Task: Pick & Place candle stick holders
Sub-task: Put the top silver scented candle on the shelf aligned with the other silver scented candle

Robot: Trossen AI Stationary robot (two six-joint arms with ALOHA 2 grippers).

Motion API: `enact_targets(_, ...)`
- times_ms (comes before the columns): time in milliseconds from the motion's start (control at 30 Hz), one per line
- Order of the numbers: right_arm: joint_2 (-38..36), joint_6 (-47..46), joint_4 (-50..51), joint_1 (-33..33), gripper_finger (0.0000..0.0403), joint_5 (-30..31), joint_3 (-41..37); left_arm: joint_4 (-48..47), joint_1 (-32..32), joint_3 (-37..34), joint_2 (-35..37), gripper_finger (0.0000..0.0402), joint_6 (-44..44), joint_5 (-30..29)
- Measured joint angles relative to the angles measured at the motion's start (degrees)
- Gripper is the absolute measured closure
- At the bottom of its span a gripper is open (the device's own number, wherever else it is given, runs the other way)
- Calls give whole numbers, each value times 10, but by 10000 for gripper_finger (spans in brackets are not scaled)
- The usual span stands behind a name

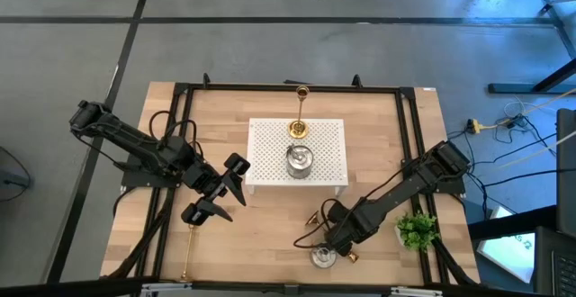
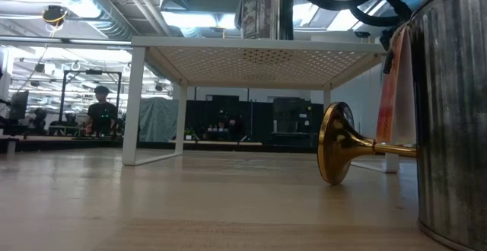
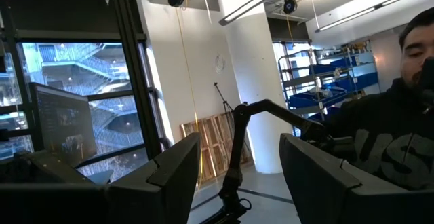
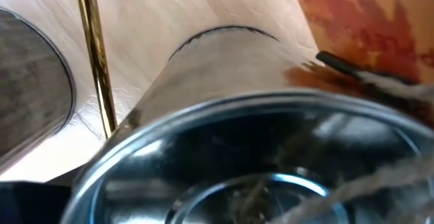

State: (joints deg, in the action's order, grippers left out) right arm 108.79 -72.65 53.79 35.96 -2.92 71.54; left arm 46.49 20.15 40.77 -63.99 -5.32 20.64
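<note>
On the pale wood-grain table [image 1: 225, 243], the white perforated stand [image 1: 270, 144] carries one shiny silver holder [image 1: 299, 160] and one slim upright gold candlestick [image 1: 300, 117]. The right gripper [image 1: 328, 243] sits at the near edge over another polished silver holder [image 1: 322, 258]; whether it grips I cannot tell. The left gripper [image 1: 216, 193], fingers parted and empty, hangs left of the stand, with a gold candlestick [image 1: 189, 252] lying nearer.

silver holder [image 1: 299, 159] and gold candlestick [image 1: 299, 128] on stand [image 1: 329, 139]
</note>
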Motion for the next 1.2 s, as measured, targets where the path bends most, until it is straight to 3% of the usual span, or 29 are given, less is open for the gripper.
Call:
enact_targets(333,0,1,140,4,57,11,85,0,0,0,0,203,-4,0)
enact_targets(600,0,24,220,16,57,20,186,0,0,0,0,203,-4,0)
enact_targets(867,-1,33,369,16,57,47,300,-2,0,0,0,203,-1,0)
enact_targets(1200,-19,117,363,-31,57,74,324,-5,0,0,0,203,0,0)
